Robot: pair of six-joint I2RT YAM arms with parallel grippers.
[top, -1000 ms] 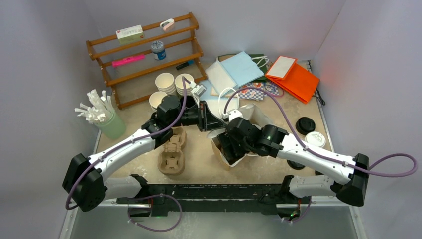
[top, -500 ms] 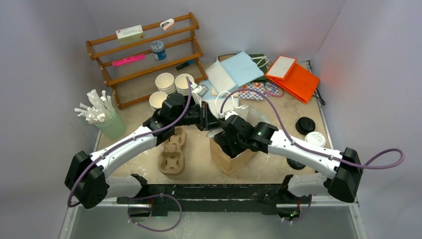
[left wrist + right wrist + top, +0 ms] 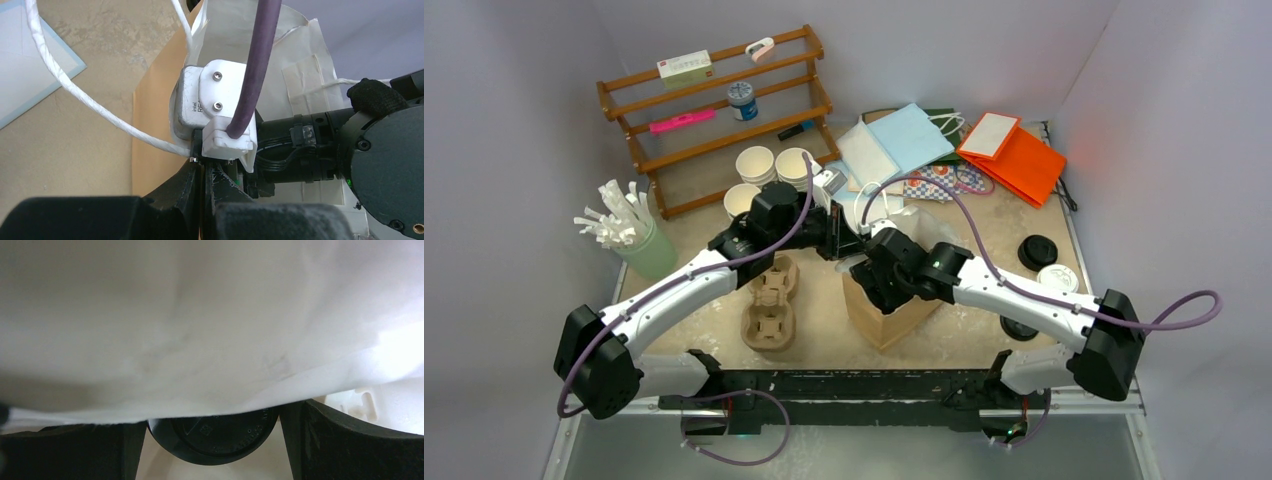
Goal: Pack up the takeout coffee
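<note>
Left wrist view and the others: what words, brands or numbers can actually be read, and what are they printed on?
"intel", with "RE" cut off below it: on the grey camera housing, left wrist view.
Raised lettering on the black lid, right wrist view: too blurred to read.
Label on the white-and-green box, top view: too small to read.
Label on the blue-lidded jar, top view: too small to read.

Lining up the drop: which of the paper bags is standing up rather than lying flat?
The kraft-brown bag at front centre stands upright. The blue bag, white bag and orange bag all lie flat at the back.
</note>
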